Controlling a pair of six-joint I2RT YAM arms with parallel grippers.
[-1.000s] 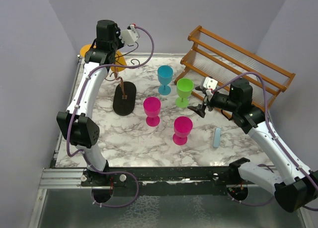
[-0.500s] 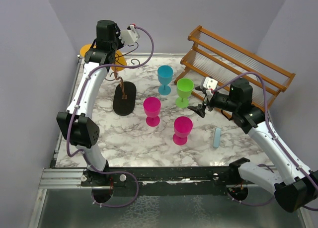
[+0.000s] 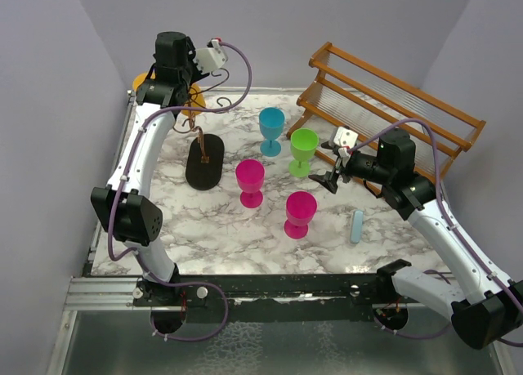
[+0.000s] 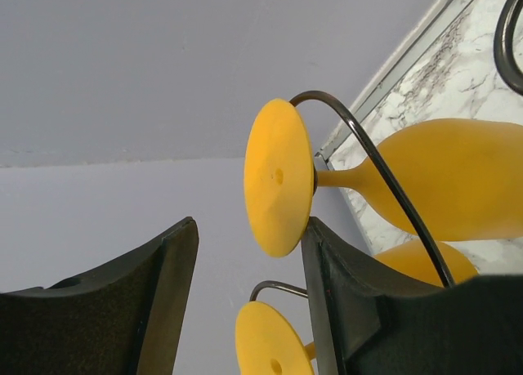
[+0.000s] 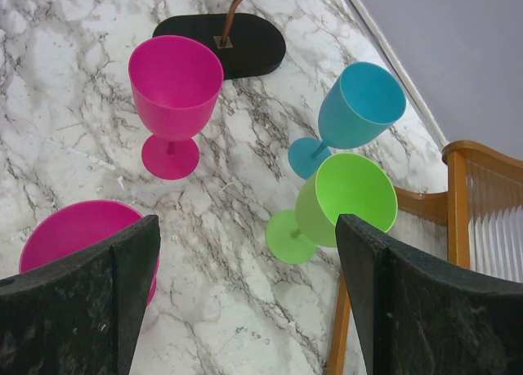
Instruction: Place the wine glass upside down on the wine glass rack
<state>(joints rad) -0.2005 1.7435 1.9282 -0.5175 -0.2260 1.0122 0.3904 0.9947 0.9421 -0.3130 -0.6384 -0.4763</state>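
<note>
A yellow wine glass hangs upside down on the wine glass rack, its stem in a curled dark wire arm. Its round foot lies between the fingers of my left gripper, close to the right finger. The jaws stand apart with a gap on the left side, so the gripper is open. A second yellow glass hangs on another arm below. From above, the rack's post rises from a black oval base. My right gripper hovers open over the table beside a green glass.
Two pink glasses, a blue glass and the green glass stand upright mid-table. A brown wooden slatted rack fills the back right. A small light-blue object lies near the right arm.
My left gripper's jaws have opened and let go of the yellow glass's foot, and the left arm has shifted slightly. The right arm has not moved.
</note>
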